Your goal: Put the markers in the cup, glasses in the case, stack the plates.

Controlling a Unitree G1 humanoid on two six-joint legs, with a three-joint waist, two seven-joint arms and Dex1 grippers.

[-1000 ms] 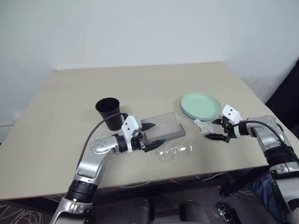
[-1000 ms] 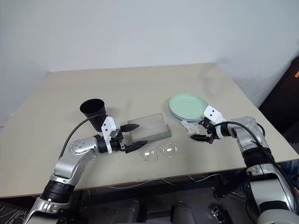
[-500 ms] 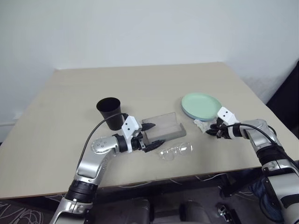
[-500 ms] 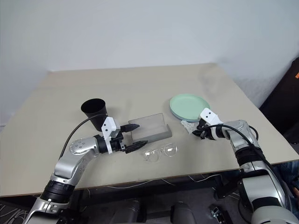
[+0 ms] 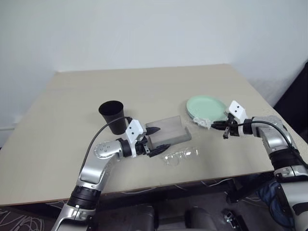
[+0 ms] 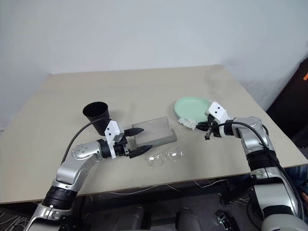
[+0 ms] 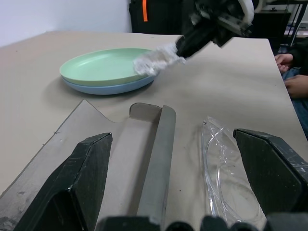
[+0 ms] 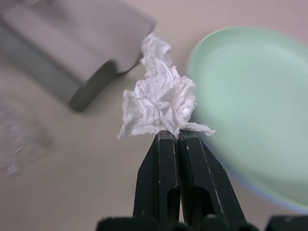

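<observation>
Right wrist view: my right tool [image 8: 173, 137] is pinched tight on a white wad of tissue [image 8: 161, 107], held above the table [image 5: 72, 101] beside the plates [image 5: 204, 107]. The mint green plate sits on the light blue one, so the stacking looks done. I judge this a tidy-up step: the wad wants carrying onto the green plate.

My left tool [image 5: 155, 140] stands wide, one finger over the grey case [image 5: 168, 130] and the other near the glasses [image 5: 180, 155], which lie on the table just in front of the case. Boxing them looks like the next proper step; being nearly see-through, they call for a careful closing on the frame. The black cup [image 5: 111, 115] stands behind my left arm.

The table is plain beige, with a pale wall behind it.
</observation>
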